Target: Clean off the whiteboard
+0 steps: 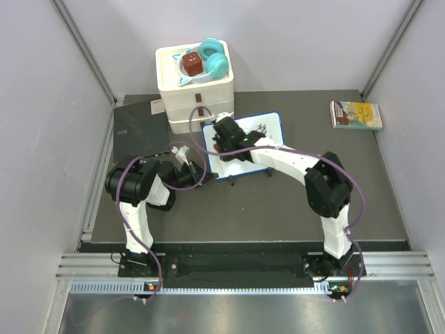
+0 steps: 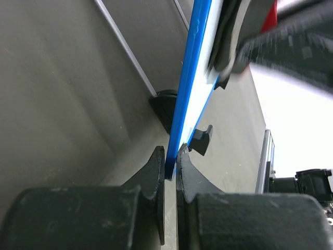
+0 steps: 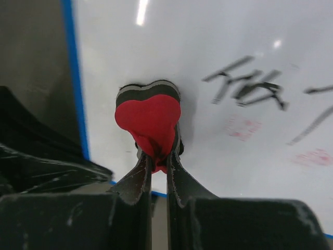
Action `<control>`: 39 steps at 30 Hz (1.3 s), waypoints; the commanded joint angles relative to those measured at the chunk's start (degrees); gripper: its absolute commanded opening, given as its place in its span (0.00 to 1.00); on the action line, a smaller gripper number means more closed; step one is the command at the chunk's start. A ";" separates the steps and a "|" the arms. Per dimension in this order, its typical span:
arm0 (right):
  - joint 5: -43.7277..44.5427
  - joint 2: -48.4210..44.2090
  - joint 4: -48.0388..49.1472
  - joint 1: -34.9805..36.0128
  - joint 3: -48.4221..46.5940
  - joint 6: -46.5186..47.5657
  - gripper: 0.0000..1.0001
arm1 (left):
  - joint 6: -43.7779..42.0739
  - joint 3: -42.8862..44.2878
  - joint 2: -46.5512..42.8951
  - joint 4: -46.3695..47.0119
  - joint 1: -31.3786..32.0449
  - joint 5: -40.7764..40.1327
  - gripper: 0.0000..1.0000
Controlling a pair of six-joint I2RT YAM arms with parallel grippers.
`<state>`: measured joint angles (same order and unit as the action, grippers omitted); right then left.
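Clamping whiteboard (image 2: 193, 78) frame with left claw (image 2: 170, 161); pinching heart eraser (image 3: 149, 117) in right claw (image 3: 157, 159), just left of black scribbles (image 3: 250, 86).

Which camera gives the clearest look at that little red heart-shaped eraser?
The right wrist view: the red heart-shaped eraser fills the middle, pinched by the right gripper over the blue-framed whiteboard. The left wrist view catches only a blurred red sliver; from above the right arm hides it.
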<state>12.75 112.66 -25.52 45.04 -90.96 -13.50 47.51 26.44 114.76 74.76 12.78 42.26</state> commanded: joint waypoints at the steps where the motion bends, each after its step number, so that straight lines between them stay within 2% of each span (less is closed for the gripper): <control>1: 0.68 7.65 -2.33 5.85 -8.08 0.40 0.00 | -2.51 -2.44 1.17 -12.27 -0.73 -6.40 0.00; 4: 3.06 10.12 -4.45 6.91 -11.43 -0.65 0.00 | -2.68 -2.62 0.99 -12.18 -0.56 -6.31 0.00; 8: 6.40 9.95 -5.07 5.77 -10.91 -1.70 0.00 | -2.86 -2.97 0.64 -12.18 -0.65 -6.66 0.00; 15: 5.70 5.91 -3.75 0.15 -6.95 -2.59 0.00 | -2.86 -3.23 0.47 -11.92 -0.56 -6.93 0.00; 25: 7.90 6.87 -5.94 -8.47 -6.69 -2.41 0.00 | -3.21 -3.76 -0.24 -11.92 -0.29 -7.37 0.00; 39: 15.02 1.07 -0.94 -18.84 9.13 -9.00 0.00 | -3.56 -4.29 -1.29 -13.58 0.23 -9.74 0.00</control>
<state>14.70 109.30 -25.98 32.88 -87.74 -21.65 47.83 25.06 112.86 74.02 13.65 39.27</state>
